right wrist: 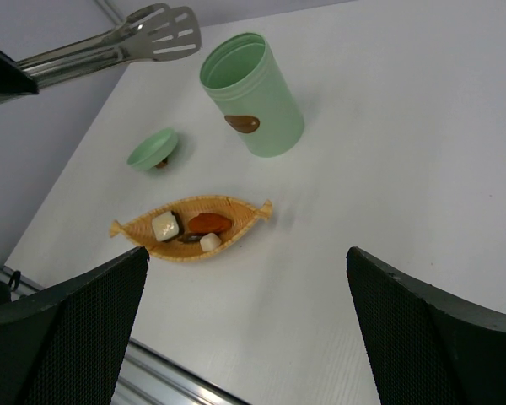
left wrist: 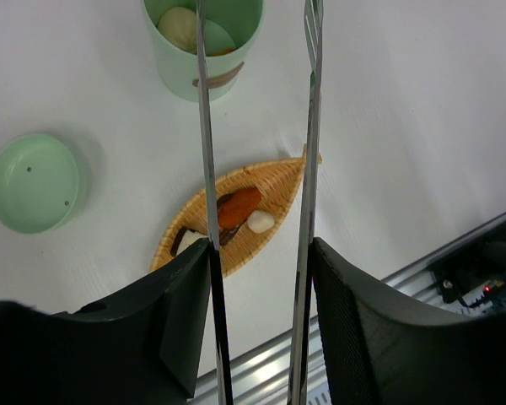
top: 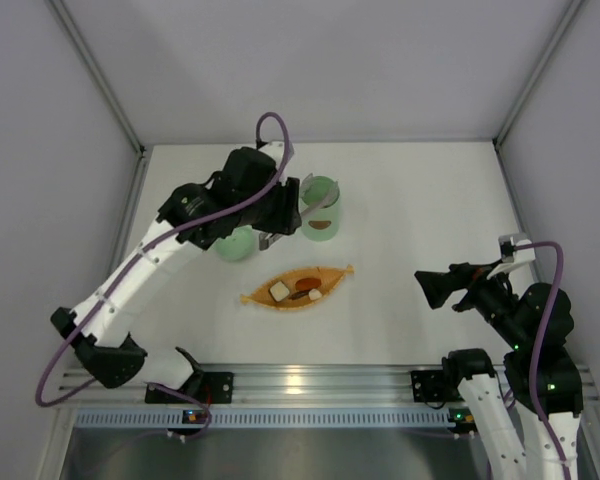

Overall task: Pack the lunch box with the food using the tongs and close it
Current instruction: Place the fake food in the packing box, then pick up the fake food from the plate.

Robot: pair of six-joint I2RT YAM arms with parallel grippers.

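Table [top: 430, 200]: tongs [right wrist: 152, 34] raised beside lunch box [right wrist: 253, 97] rim, tray [right wrist: 194, 228] nearer.

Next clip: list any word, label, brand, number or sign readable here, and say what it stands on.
No readable text in any view.
The lunch box carries only a brown mark, a shape with no letters.
The lid, the woven tray and the tongs show no print.

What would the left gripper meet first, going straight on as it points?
Probably the pale mint-green plastic cylinder lunch box: the slim silver metal tongs in the left gripper aim at its mouth; depth unclear.
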